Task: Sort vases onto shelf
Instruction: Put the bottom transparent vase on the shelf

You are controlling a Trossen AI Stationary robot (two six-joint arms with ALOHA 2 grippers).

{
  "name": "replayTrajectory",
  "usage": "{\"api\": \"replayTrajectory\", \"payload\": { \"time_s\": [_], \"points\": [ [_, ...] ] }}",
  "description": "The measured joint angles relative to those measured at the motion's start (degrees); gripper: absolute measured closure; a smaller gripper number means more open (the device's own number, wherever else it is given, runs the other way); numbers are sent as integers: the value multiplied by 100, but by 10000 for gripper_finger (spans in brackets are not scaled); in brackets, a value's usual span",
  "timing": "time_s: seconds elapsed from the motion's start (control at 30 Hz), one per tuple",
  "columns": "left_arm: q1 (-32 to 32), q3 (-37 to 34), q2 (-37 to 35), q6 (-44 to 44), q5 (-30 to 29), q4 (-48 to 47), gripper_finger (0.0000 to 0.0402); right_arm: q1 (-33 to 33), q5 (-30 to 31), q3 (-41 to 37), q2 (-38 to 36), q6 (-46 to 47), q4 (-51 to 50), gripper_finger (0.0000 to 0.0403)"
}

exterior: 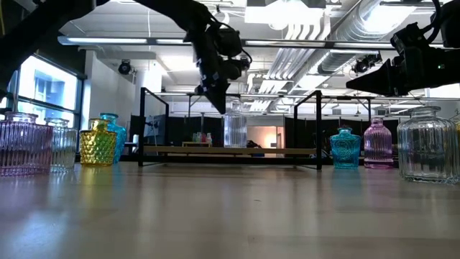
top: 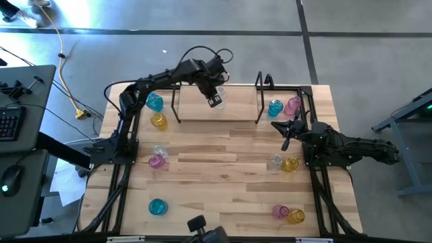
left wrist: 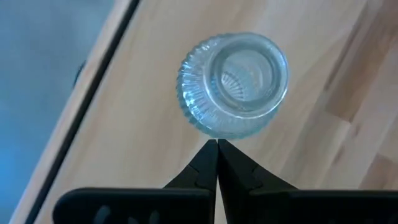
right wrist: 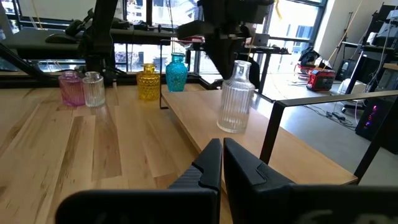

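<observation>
A clear ribbed vase [left wrist: 233, 84] stands upright on its base on the board of the black-framed shelf [top: 260, 101] at the table's far edge. My left gripper [top: 214, 101] is shut and points steeply down, its tips [left wrist: 217, 144] right beside the vase at neck height [exterior: 218, 106]. My right gripper [top: 285, 140] is shut with nothing between its fingers, lying level at the table's right side. Other vases stand on the table: teal [top: 154, 102] and yellow [top: 158, 121] left of the shelf, teal [top: 275, 107] and pink [top: 292, 104] to its right. My left gripper comes from above, slanting down, with its shut fingertips at the edge of the clear vase's ribbed shoulder [left wrist: 214, 132]. Whether they touch the glass I cannot tell. The vase stands upright on the shelf board.
More vases stand farther forward: pink and clear [top: 157, 158] at mid left, teal [top: 157, 206] at near left, clear [top: 275, 162] and yellow [top: 290, 164] at mid right, pink [top: 280, 212] and yellow [top: 295, 216] at near right. A black rail frame [top: 125, 175] edges the table. The table's middle is bare wood.
</observation>
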Motion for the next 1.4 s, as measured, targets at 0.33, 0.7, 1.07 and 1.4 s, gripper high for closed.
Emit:
{"api": "replayTrajectory", "payload": {
  "time_s": [0.33, 0.7, 1.07, 1.4],
  "points": [
    [-2, 0, 89, 188, 94, 480, 401, 0, 1, -2, 2, 0, 0, 403],
    [-13, 7, 186, 144, 208, 909, 401, 0, 1, 0, 2, 0, 0, 403],
    [-42, 0, 225, 186, 356, 1586, 401, 0, 1, -2, 2, 0, 0, 403],
    [-11, 0, 276, 170, 365, 2023, 401, 0, 1, -2, 2, 0, 0, 403]
  ]
}}
